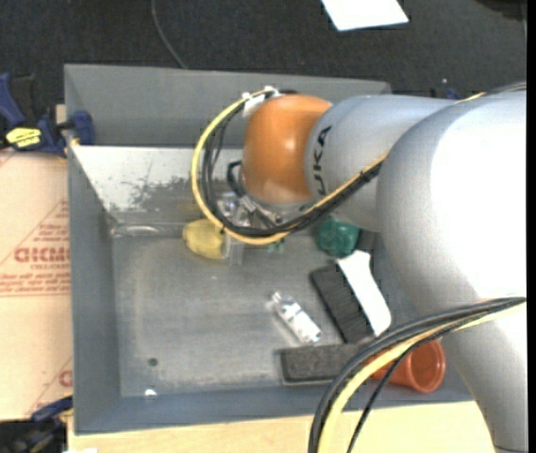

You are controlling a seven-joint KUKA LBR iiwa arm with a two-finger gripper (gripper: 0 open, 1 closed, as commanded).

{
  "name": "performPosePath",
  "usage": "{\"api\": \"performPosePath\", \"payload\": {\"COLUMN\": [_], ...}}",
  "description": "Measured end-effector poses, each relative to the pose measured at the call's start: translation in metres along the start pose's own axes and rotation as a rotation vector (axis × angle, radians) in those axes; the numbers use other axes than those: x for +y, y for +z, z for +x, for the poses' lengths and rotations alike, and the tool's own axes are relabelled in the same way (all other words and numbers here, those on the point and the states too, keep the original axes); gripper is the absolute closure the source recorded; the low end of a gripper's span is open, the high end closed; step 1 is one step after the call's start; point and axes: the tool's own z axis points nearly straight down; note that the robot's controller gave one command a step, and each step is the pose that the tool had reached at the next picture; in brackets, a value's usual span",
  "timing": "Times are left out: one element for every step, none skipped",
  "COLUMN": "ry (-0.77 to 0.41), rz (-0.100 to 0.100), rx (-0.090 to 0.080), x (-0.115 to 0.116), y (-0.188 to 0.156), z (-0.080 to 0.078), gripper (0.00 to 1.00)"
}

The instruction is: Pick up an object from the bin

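The arm (pixel 428 196) reaches into the grey bin (pixel 93 281) from the right, its orange cover (pixel 282 149) sitting over the far middle of the bin with yellow and black cables (pixel 199 173) looped round it. Below the cover the hand (pixel 234 219) points down toward the floor close to the far wall. Whether the hand is released or clenched cannot be told, as the cover and cables hide too much of it.

Just beside the hand, on its left in the view, lies a yellow lump (pixel 205 240) — soft-looking and rounded, near the foot of the far wall. It is the closest thing to the hand, and it looks to be resting on the bin floor. Whether the hand touches it cannot be made out.

To the right, partly under the arm, sits a green rounded thing (pixel 336 238). Nearer the front lies a black brush (pixel 337 305) with a white back, slanted. A small clear plastic piece (pixel 293 317) lies to the left of it on the bare floor. Along the front wall lies a black foam block (pixel 317 362), and beside it an orange cup (pixel 421 370) — partly hidden by the arm.
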Motion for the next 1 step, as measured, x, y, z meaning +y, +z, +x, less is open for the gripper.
{"api": "performPosePath", "payload": {"ry": [0.007], "rz": [0.003], "rx": [-0.01], "x": [0.0142], "y": [0.0003], "z": [-0.0016], "gripper": [1.0]}}
